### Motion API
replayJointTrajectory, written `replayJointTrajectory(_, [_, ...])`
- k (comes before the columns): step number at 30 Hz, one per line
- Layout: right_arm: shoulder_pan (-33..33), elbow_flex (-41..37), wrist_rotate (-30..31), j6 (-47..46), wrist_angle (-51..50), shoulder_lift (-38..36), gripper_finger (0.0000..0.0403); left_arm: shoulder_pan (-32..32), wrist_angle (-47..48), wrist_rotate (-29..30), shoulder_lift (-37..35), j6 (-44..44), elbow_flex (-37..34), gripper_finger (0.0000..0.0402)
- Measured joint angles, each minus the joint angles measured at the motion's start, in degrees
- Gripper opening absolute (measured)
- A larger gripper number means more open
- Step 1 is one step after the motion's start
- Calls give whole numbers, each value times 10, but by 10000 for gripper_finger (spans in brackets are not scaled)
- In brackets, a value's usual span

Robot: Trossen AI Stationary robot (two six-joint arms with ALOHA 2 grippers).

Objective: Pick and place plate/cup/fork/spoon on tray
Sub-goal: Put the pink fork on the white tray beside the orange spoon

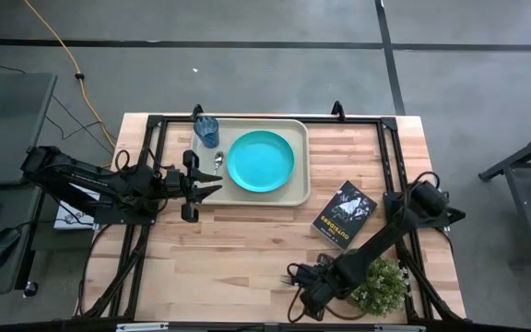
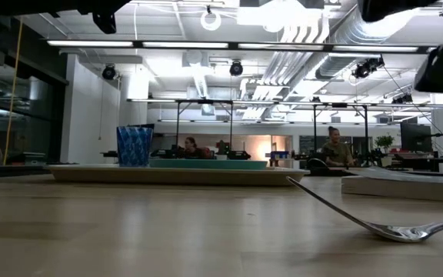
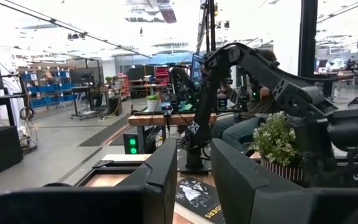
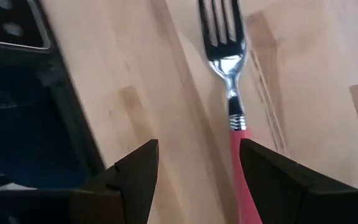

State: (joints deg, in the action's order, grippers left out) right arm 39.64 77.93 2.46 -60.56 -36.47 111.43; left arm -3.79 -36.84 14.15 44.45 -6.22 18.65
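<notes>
The tray (image 1: pixel 247 198) is cream-beige, and the plate (image 1: pixel 261 161) on it is plain turquoise. At the tray's ten o'clock corner the cup (image 1: pixel 208 132) is translucent blue. The fork (image 4: pixel 232 93) has silver tines and a pinkish-red handle. The table (image 1: pixel 238 258) is pale wood in blocks. The book (image 1: pixel 345 214) is black with light print. The plant (image 1: pixel 381 286) is green with pale specks.
</notes>
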Motion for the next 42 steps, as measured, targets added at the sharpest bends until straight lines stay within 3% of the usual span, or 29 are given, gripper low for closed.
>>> replayJointTrajectory(12, [0,0,3,37,-93,35,216,0,-1,0,0,0,0,81])
replayJointTrajectory(24, [1,0,10,66,-92,46,209,0,0,0,0,0,0,81])
replayJointTrajectory(28, [2,3,10,70,-96,54,167,0,-1,0,0,0,0,81])
replayJointTrajectory(35, [-3,7,13,107,-96,55,23,0,-1,0,0,0,0,81])
replayJointTrajectory(38, [-11,27,17,144,-109,59,30,0,-1,0,0,0,0,81])
replayJointTrajectory(42, [-23,79,71,199,-119,62,38,0,-1,0,0,0,0,81])
